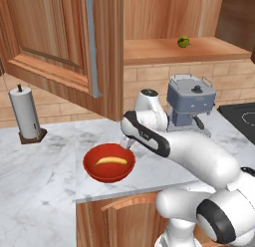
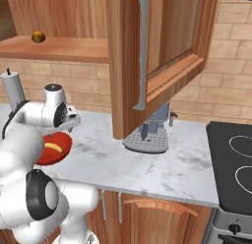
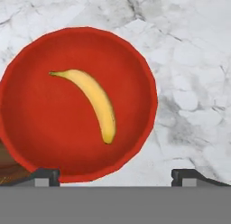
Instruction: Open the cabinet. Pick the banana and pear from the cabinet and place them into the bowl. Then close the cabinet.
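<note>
Hand view looks straight down on bowl (image 3: 40,128), red and glossy, resting on marble counter (image 3: 194,83). Banana (image 3: 92,101) lies loose inside bowl, near its middle, curved, touching only the red floor. Gripper (image 3: 115,175) poised above bowl's near rim, fingertips (image 3: 45,175) spread wide with nothing between them, well clear of banana. Left base view has bowl (image 1: 94,169) at counter's (image 1: 40,166) front corner, banana (image 1: 111,161) yellow inside it, gripper (image 1: 127,143) hanging just over bowl's right rim at end of arm (image 1: 199,159). Up and to left of bowl, cabinet (image 1: 74,47) door stands swung wide open, grey handle along its edge; pear (image 1: 183,41) sits on cabinet shelf, well apart from bowl and higher. Left of bowl and farther back, paper-towel roll (image 1: 25,114) upright on its wooden stand. Right of bowl and behind arm, grey coffee machine (image 1: 190,104) against brick wall. Far right of bowl, black stove (image 1: 241,119) at counter level. Right base view shows bowl (image 2: 59,142) partly hidden behind arm, banana (image 2: 53,147) peeking inside it, pear (image 2: 38,37) on shelf above bowl, cabinet door (image 2: 162,51) open to right of bowl with coffee machine (image 2: 147,135) below it, stove (image 2: 236,164) beyond.
</note>
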Tool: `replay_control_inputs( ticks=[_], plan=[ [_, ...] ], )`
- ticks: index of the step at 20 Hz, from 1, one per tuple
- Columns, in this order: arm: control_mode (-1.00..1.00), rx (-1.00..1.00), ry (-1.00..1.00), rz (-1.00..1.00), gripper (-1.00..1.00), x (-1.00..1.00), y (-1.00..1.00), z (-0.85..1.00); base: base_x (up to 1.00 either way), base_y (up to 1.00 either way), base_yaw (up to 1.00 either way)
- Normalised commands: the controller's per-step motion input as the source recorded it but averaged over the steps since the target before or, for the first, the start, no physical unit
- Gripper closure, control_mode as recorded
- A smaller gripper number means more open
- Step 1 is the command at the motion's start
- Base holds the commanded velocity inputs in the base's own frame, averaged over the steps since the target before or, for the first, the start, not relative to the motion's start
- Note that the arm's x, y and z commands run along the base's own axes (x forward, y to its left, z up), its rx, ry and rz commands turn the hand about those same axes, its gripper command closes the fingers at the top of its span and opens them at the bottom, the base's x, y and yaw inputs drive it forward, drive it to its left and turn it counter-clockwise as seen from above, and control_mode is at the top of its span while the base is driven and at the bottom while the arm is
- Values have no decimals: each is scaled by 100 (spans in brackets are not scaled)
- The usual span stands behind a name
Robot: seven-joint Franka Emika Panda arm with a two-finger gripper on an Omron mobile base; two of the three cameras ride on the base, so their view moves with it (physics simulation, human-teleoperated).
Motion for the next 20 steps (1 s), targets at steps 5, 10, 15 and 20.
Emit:
replay_control_inputs(
  ticks=[5, 10, 15, 20],
  plan=[
    [-100, -11, -15, -18, -100, -36, -54, 58, 0, 0, 0],
    [-100, -6, -15, -25, -100, -24, -56, 70, 0, 0, 0],
    [-100, 0, -7, -27, -100, -28, -58, 70, 0, 0, 0],
    [-100, 4, -1, -19, -100, -53, -60, 39, 0, 0, 0]
  ],
)
